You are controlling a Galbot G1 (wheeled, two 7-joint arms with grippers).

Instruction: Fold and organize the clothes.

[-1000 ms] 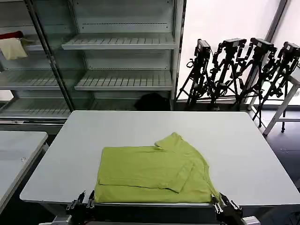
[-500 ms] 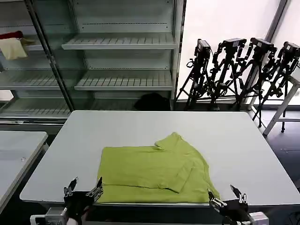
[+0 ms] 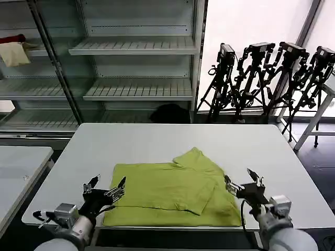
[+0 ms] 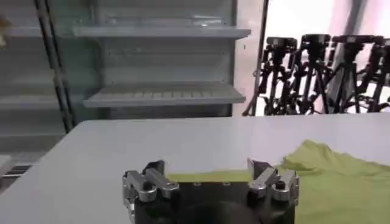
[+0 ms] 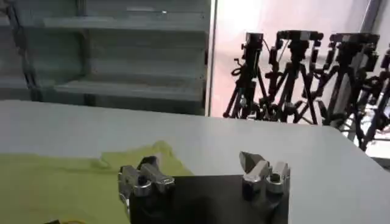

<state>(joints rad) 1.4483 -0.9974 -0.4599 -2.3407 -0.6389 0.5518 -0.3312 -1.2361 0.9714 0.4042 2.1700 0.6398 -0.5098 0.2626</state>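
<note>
The clothes, a lime-green T-shirt (image 3: 167, 191), lie partly folded on the white table (image 3: 157, 141), with one sleeve laid across the body and a flap doubled over on the right side. My left gripper (image 3: 104, 185) hovers open at the shirt's near left corner. Over the shirt's right edge my right gripper (image 3: 244, 179) is open too. Green cloth (image 4: 341, 182) runs off beyond the spread jaws of the left gripper (image 4: 207, 170) in the left wrist view. The right wrist view has the shirt (image 5: 55, 182) beside one finger of the right gripper (image 5: 201, 164), whose jaws are apart and empty.
Grey metal shelving (image 3: 136, 68) stands behind the table, with a pale yellow cloth (image 3: 14, 53) and a red cloth (image 3: 13, 38) on its upper left shelf. Camera tripods (image 3: 267, 78) crowd the back right. A second table (image 3: 18, 172) sits at the left.
Both grippers have risen from the table's front edge and moved forward over the shirt's near corners. The shirt has not moved.
</note>
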